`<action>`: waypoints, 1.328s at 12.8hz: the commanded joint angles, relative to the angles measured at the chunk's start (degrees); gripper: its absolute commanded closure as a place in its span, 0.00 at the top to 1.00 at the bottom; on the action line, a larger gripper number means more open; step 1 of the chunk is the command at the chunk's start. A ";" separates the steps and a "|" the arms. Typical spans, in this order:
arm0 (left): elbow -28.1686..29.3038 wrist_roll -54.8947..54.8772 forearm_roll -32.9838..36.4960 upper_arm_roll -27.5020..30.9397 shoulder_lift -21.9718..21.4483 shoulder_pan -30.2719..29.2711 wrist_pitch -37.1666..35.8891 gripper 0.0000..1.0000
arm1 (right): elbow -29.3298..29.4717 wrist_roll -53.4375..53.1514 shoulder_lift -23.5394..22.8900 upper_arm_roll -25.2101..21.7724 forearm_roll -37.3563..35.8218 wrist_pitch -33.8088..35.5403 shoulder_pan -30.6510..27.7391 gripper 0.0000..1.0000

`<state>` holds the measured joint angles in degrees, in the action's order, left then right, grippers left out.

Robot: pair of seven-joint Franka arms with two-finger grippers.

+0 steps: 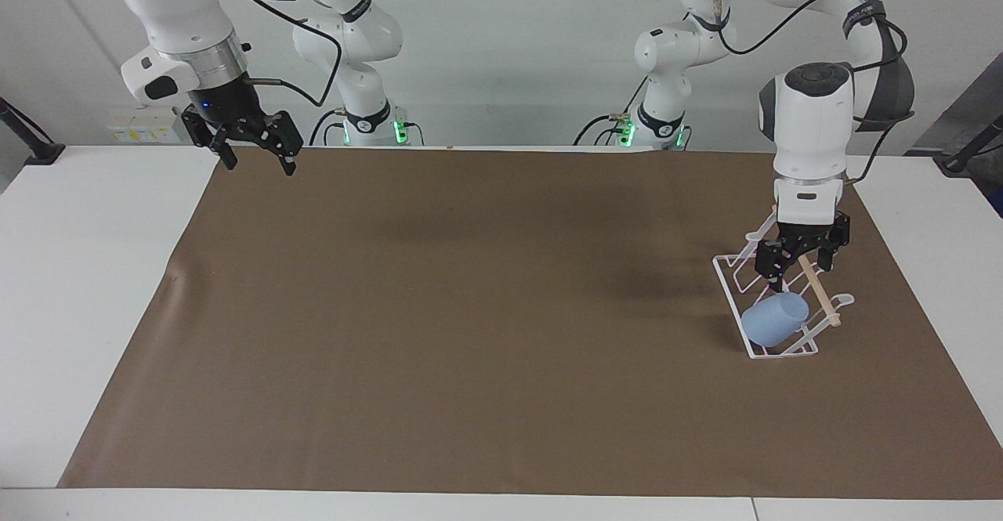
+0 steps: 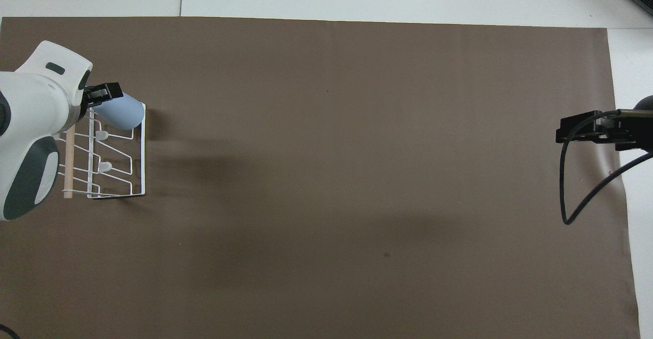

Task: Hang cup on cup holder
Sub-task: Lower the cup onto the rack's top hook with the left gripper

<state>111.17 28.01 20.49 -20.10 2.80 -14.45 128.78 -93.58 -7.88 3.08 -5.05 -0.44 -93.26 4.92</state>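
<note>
The light-blue cup [image 1: 774, 321] [image 2: 119, 113] rests tilted on a slanted prong at the end of the white wire cup holder [image 1: 733, 286] [image 2: 136, 160] farthest from the robots, at the left arm's end of the mat. My left gripper [image 1: 798, 270] [image 2: 100, 94] is open just above the rack's wooden dowel [image 1: 819, 294], clear of the cup. My right gripper [image 1: 252, 154] [image 2: 576, 130] waits open above the mat's side edge at the right arm's end of the table.
A brown mat [image 1: 470, 309] covers most of the white table [image 1: 78, 270]. A black cable [image 2: 581, 196] loops beside the right gripper. The rack's other prongs [image 2: 104, 165] carry nothing.
</note>
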 commanded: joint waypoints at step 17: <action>-23.81 -22.74 -20.93 0.24 -0.60 0.74 -39.22 1.00 | -0.37 0.06 0.70 0.21 -0.26 0.19 -0.26 1.00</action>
<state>88.34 6.21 0.53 -20.12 1.46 -14.44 90.32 -93.58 -7.88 3.08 -5.05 -0.44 -93.26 4.92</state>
